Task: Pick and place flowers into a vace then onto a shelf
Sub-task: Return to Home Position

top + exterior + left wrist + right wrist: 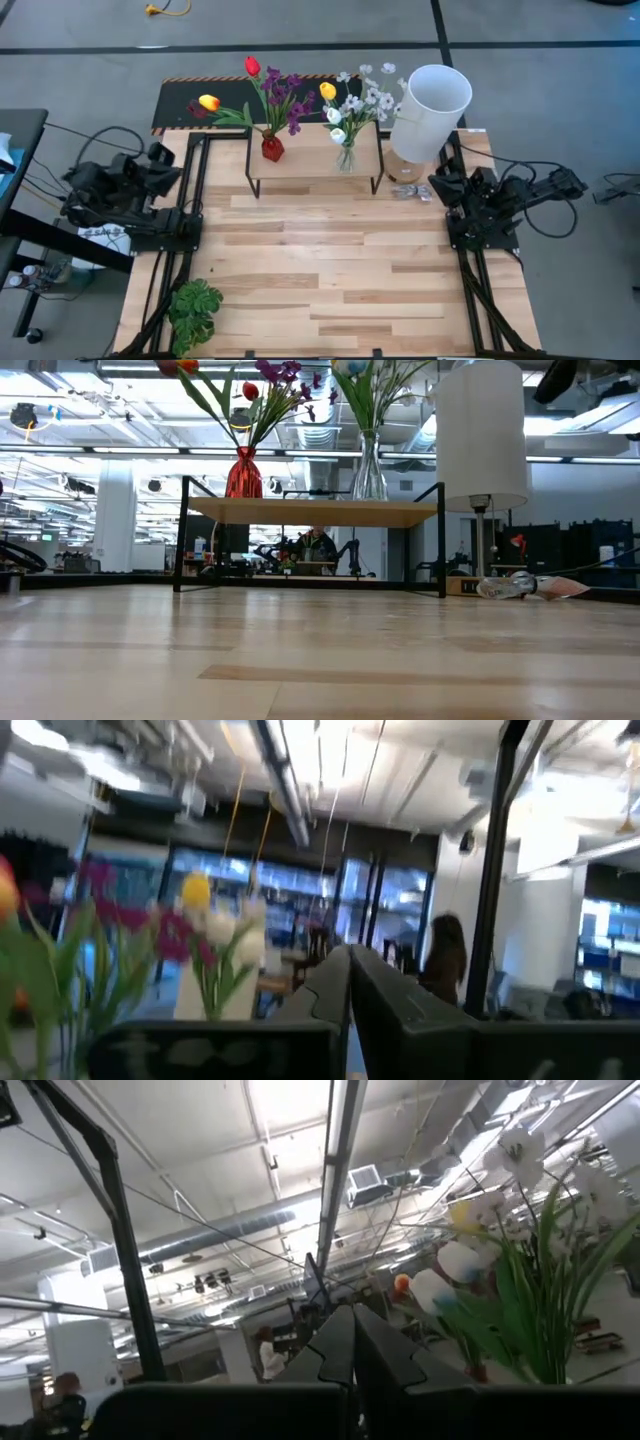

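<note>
Fingers pressed together, left gripper (348, 960) and right gripper (350, 1318) flank the table (330, 270); flowers (352, 102) fill vases (272, 148) on the upper-centre shelf (310, 162).

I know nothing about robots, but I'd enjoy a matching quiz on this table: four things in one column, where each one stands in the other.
Things
1. red vase
2. clear vase
3. leafy plant
4. white cylinder

Places
A. front left corner of the table, far from the shelf
B. left half of the shelf
C. on the table, just right of the shelf
D. right half of the shelf

Pairs: 1-B, 2-D, 3-A, 4-C.

The left arm is moving at the table's left edge, the right arm at its right edge.
</note>
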